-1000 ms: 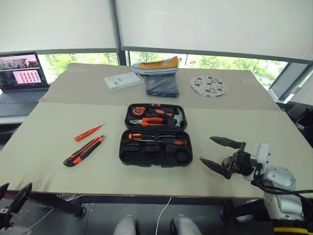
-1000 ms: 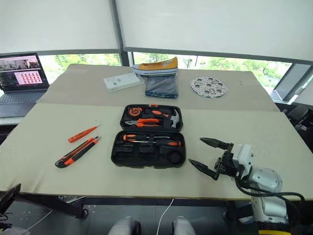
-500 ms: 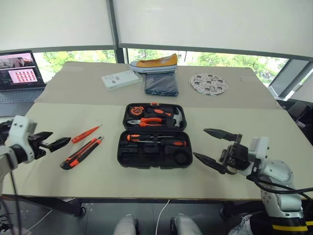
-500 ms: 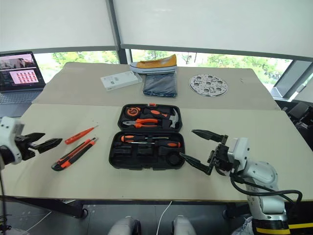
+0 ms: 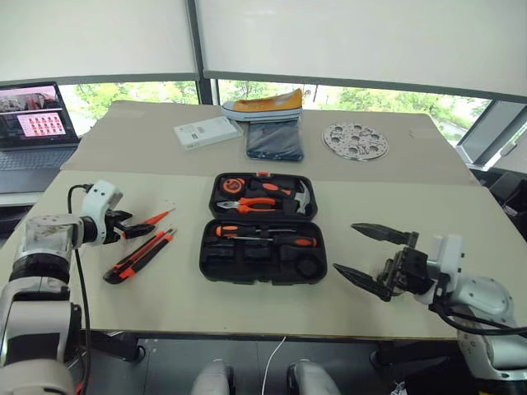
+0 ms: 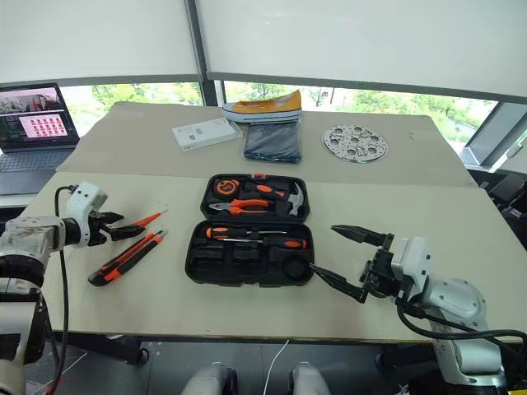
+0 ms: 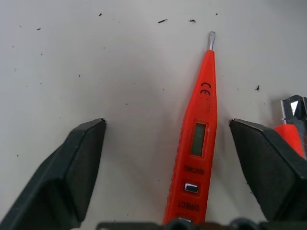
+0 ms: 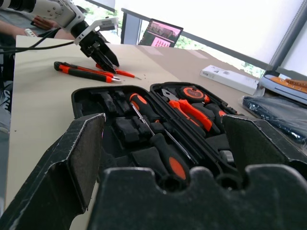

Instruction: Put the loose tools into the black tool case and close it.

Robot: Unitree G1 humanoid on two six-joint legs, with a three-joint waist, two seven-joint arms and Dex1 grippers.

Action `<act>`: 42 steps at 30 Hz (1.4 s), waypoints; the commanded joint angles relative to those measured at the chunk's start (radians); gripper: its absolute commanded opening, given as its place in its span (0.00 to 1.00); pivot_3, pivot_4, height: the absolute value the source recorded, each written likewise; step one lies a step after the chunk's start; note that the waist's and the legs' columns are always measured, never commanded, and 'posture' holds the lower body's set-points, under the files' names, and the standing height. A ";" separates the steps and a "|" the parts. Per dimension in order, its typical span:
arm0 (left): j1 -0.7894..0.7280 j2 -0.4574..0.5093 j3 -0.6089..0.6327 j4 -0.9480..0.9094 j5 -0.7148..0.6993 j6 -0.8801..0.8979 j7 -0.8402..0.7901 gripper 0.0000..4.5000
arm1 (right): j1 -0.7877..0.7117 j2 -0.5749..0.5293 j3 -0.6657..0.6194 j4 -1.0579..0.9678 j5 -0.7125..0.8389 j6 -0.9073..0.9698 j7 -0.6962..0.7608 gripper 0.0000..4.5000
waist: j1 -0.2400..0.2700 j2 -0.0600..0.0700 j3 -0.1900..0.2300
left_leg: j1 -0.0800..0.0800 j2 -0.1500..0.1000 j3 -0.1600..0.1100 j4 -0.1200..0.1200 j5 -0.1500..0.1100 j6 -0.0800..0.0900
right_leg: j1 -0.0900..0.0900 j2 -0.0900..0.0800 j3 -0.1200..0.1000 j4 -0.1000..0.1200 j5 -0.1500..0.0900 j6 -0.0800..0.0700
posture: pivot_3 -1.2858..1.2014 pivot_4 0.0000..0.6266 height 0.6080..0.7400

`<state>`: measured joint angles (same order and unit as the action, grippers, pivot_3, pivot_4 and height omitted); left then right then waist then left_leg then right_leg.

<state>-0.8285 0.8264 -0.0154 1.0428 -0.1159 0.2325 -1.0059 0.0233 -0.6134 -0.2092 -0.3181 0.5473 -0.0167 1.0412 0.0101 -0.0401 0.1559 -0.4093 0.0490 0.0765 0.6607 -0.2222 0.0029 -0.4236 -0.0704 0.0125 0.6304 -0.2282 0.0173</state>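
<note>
The left claw (image 5: 138, 231) was down at the slim orange screwdriver (image 7: 196, 143) on the worktop (image 5: 99, 284). Its two fingers stood apart, one on each side of the handle, not squeezing it yet. The right claw (image 5: 372, 259) was wide and held nothing. It hung just beside the right end of the black tool case (image 5: 262, 229).

The case lay open in the middle of the worktop. Two black-and-orange screwdrivers (image 5: 265, 236) already sat in its near half. The utility knife (image 5: 140, 256) lay loose, just beside the slim screwdriver.

Some things could go wrong from here. One left finger (image 7: 268, 165) sat very near the knife's tip, so closing might catch the knife too or push it away. The screwdriver was thin and smooth, so it might slip or roll out of the pinch. If the claw pressed too low, its fingers might scrape the worktop and miss.
</note>
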 commanded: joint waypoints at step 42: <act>0.116 -0.125 -0.278 -0.814 0.101 -0.128 -0.370 0.11 | 0.065 -0.221 -0.109 -0.070 0.067 0.132 0.081 1.00 | 0.001 -0.004 0.000 | -0.001 0.000 -0.001 0.008 0.000 0.001 | 0.001 0.002 0.003 0.001 0.002 0.003 | 0.52 0.24 1.00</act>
<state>-0.6891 0.7056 -0.2811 0.2298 -0.0303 0.1312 -1.3699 0.0941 -0.8227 -0.2864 -0.3654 0.6024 0.1057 1.1246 0.0112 -0.0439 0.1563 -0.4107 0.0493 0.0753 0.6687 -0.2223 0.0038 -0.4221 -0.0687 0.0156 0.6317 -0.2265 0.0205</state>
